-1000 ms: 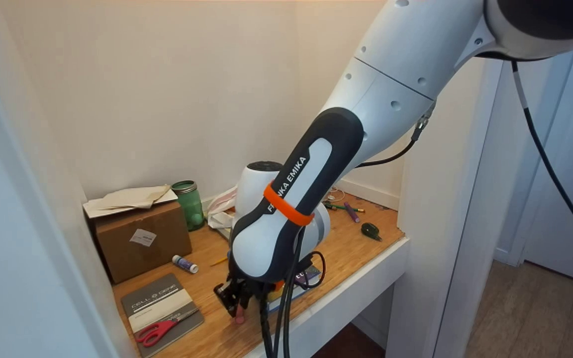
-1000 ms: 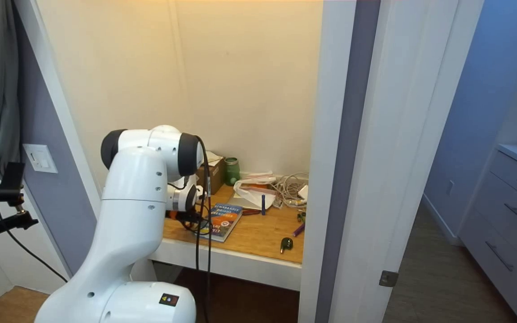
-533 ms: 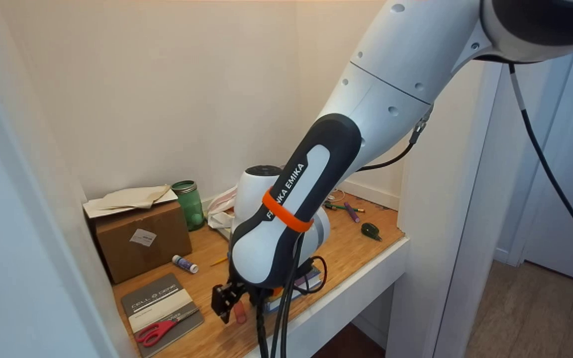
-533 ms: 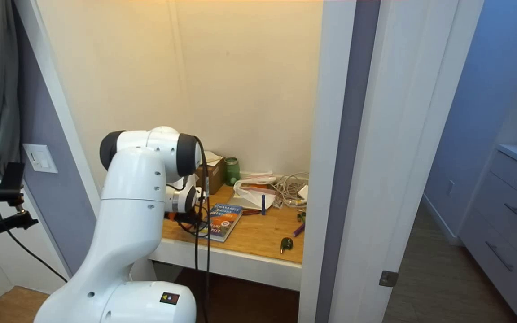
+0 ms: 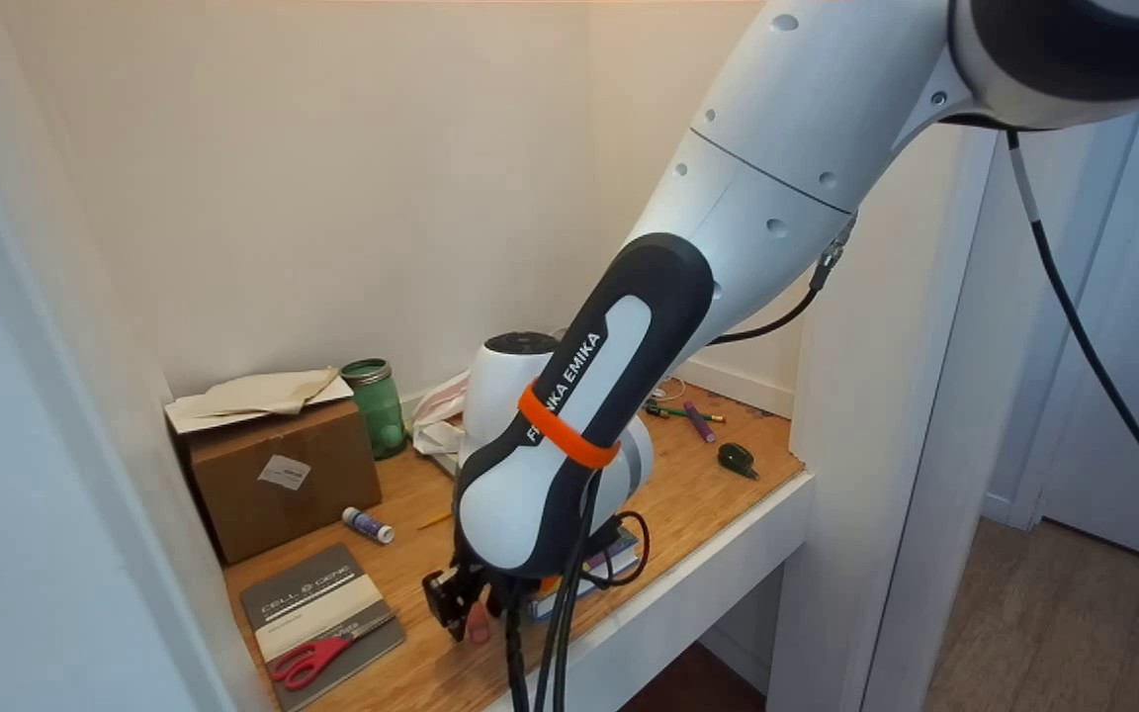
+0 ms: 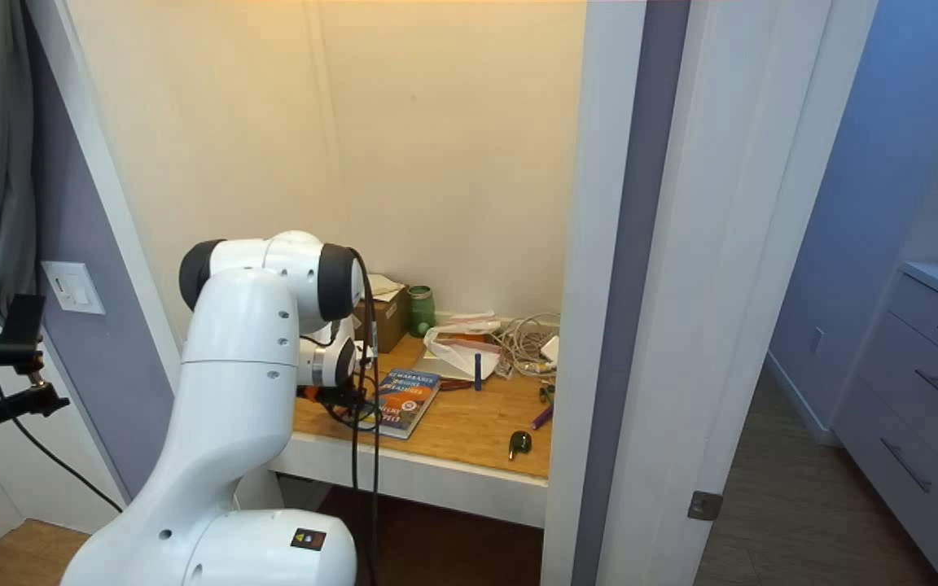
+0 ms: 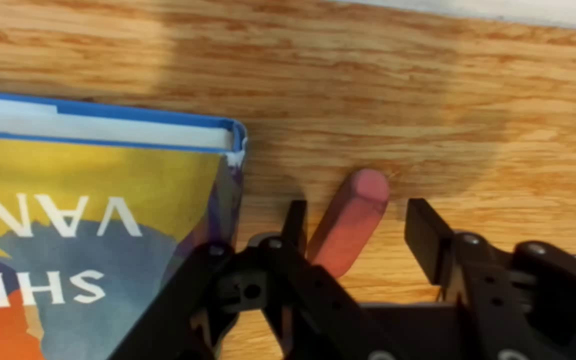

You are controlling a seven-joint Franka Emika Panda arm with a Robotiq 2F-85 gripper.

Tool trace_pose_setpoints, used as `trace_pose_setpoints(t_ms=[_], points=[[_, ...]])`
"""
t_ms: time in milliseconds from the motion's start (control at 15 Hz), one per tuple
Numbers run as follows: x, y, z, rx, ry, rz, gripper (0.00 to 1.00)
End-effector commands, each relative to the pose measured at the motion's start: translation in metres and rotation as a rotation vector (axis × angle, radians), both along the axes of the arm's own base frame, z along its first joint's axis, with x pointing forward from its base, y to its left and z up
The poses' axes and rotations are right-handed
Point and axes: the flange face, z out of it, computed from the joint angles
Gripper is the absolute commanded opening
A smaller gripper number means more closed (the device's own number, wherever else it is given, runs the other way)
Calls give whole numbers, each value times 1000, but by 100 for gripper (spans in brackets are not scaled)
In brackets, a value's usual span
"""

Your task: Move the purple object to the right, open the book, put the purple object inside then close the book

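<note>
So the black two-fingered gripper [image 7: 355,225] has its fingers [image 7: 427,242] spread apart, nothing pinched. In the gap there's a stubby pinkish-red stick [image 7: 349,227] lying on the light-brown wooden desktop [image 7: 318,75]. My guess is the step is lining up a grab.

If it were me: the stick lies slanted, its lower end in the wrist view tucked in by the finger on the book side, with more room over by the other one. I'd twist the wrist a little so the pads run along its long sides, centre it, then squeeze gently. Can't tell if that near finger is touching it, but the tips sit low, close to the wood. That finger is also just beside the spine of a closed blue-edged book with a yellow, slate and orange cover [image 7: 93,200], so sideways drift could nudge it.

Stick looks matte, kinda like an eraser or chalk, with a blunt, paler end. Not really purple, but I'd bet it's the one meant, even though there's a slim purple marker [image 5: 699,421] well apart from it in both exterior views. Book's lying flat, white page edges showing, pale patch at the spine corner, so opening it looks undone.
</note>
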Motion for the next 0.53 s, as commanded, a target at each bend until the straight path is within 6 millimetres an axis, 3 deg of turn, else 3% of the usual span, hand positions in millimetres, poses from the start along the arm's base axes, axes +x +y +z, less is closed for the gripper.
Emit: trace_pose_setpoints(t_ms=[0, 200, 467], points=[[3, 4, 1, -2, -21, 3, 23], [4, 3, 14, -1, -35, 18, 3], [4, 2, 51, 25, -57, 44, 6]])
